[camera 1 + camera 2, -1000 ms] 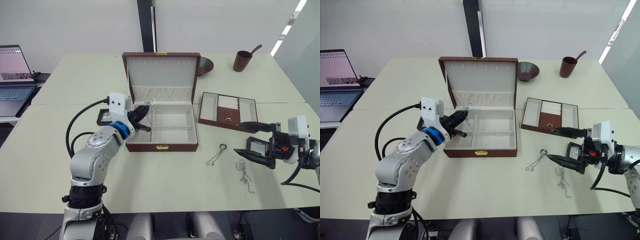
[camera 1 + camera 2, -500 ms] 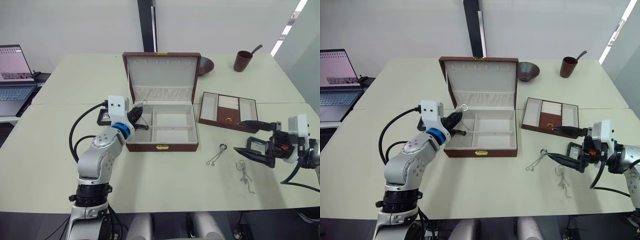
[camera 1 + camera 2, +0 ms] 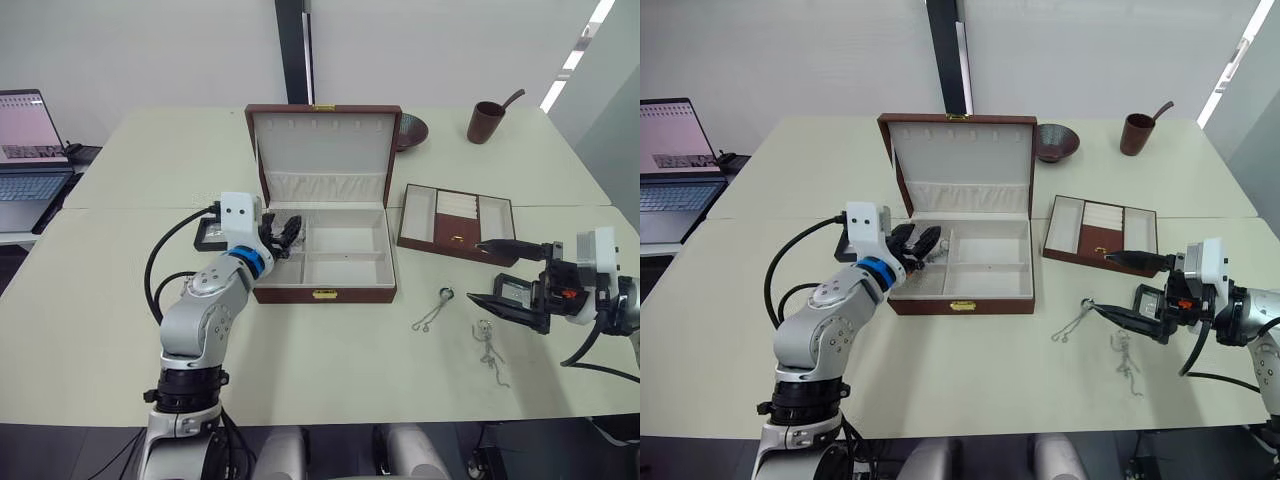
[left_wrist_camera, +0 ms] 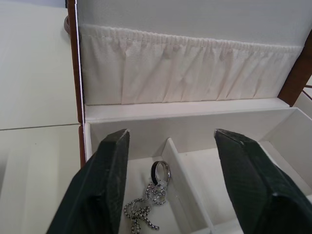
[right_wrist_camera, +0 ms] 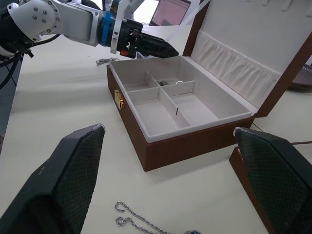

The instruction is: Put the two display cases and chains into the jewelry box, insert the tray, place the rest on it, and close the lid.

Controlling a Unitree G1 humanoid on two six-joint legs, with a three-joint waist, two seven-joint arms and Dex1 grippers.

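Left wrist view: the left end effector (image 4: 168, 183) is spread wide above a chain (image 4: 146, 207) lying in the box (image 3: 325, 265); right wrist view: the right end effector (image 3: 495, 275) is held wide over the counter (image 3: 330, 370).

My two head eyes look forward and down from well above the worktop (image 3: 330, 360), taking in the whole open jewelry box (image 3: 325, 262) and both my arms — the same scene, barely offset. My left wrist camera sits very near, facing into the box's rear left compartment and the lid's lining. My right wrist camera looks low across the worktop from farther off — it shares the box with every other view.
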